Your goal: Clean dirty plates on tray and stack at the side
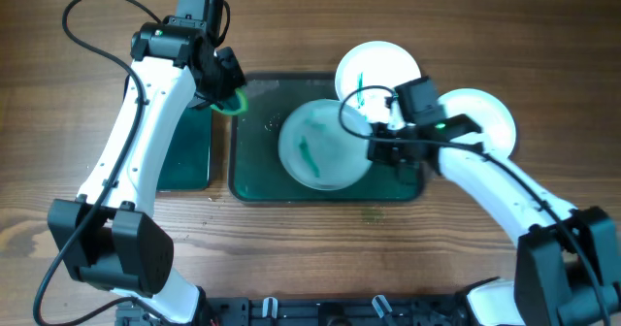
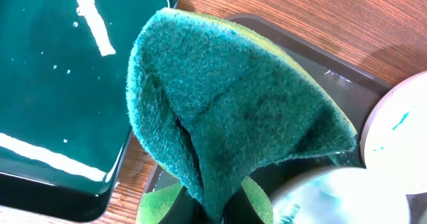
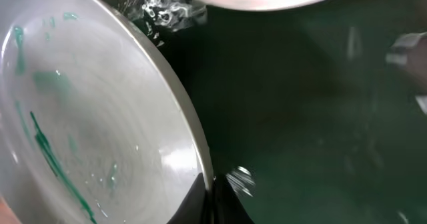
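Plate grip was the thing worth looking at here. The smeared plate (image 1: 325, 144) was found in the middle of the tray (image 1: 254, 171), green streaks across its face. Its right-hand rim was nipped between the fingers of the right gripper (image 1: 376, 151). In the right wrist view the fingers were plainly visible on either side of the rim, and they seemed to be clamped on it. A second streaked plate (image 1: 374, 69) was sat over the tray's far right corner. A cleaner-looking third plate (image 1: 485, 117) was parked on the table just beside the tray, partly under the right arm.

The left gripper (image 1: 231, 95) was held above the tray's far left corner and squeezed onto a folded green sponge (image 2: 233, 117), with the small tray (image 2: 60, 84) just beside it.

Handling-wise, the plate was judged to be stiff, glossy and most likely wet, since water drops were visible on the tray. A slippery pinch should be expected. The rim was reckoned the only place two fingers could get hold, and a one-edge grip would let the plate swing or slide out if lifted fast. Whether it was ceramic or plastic couldn't be told, so it was best treated as breakable. The sponge was clearly soft and was bent double in the pinch.
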Controlling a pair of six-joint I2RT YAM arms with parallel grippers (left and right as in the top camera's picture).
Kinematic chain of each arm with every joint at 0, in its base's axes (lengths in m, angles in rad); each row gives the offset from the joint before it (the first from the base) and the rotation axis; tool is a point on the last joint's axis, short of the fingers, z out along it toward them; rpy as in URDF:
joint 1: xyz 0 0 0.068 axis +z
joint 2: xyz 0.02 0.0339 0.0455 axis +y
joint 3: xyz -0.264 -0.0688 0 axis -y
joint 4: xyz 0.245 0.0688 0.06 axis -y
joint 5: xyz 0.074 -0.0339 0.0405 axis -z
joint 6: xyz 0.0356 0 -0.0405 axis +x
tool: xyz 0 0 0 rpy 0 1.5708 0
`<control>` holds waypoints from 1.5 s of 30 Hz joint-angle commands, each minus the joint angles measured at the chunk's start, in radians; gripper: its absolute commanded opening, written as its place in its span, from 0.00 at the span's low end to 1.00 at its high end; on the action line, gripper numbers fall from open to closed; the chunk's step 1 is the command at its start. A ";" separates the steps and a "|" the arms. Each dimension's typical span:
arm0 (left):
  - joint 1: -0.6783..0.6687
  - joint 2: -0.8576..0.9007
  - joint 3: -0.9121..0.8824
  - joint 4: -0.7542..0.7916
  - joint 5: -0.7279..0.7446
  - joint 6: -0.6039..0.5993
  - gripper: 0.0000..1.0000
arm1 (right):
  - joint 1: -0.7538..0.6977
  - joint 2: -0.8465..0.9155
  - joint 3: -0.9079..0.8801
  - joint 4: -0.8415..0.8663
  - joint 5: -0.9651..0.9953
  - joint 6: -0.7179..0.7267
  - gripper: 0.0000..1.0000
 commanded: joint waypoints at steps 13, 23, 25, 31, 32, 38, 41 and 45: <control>-0.003 -0.002 0.006 0.014 0.012 0.012 0.04 | 0.128 0.201 0.105 0.111 0.042 0.175 0.15; -0.003 0.000 0.005 0.023 0.011 0.012 0.04 | 0.090 0.280 0.206 0.100 0.007 -0.059 0.25; -0.003 0.003 0.005 0.028 0.011 0.012 0.04 | 0.090 0.323 0.257 0.071 -0.016 -0.113 0.26; -0.004 0.028 0.005 0.027 0.012 0.012 0.04 | 0.090 0.473 0.464 -0.091 0.030 -0.281 0.28; -0.006 0.034 0.005 0.026 0.012 0.012 0.04 | 0.090 0.483 0.478 -0.099 0.041 -0.291 0.28; -0.022 0.073 0.005 0.029 0.012 0.012 0.04 | 0.091 0.489 0.480 -0.081 0.042 -0.312 0.18; -0.035 0.090 0.005 0.035 0.012 0.012 0.04 | 0.096 0.492 0.480 -0.072 0.026 -0.304 0.07; -0.046 0.109 0.005 0.037 0.012 0.012 0.04 | 0.116 0.499 0.480 -0.075 0.024 -0.266 0.07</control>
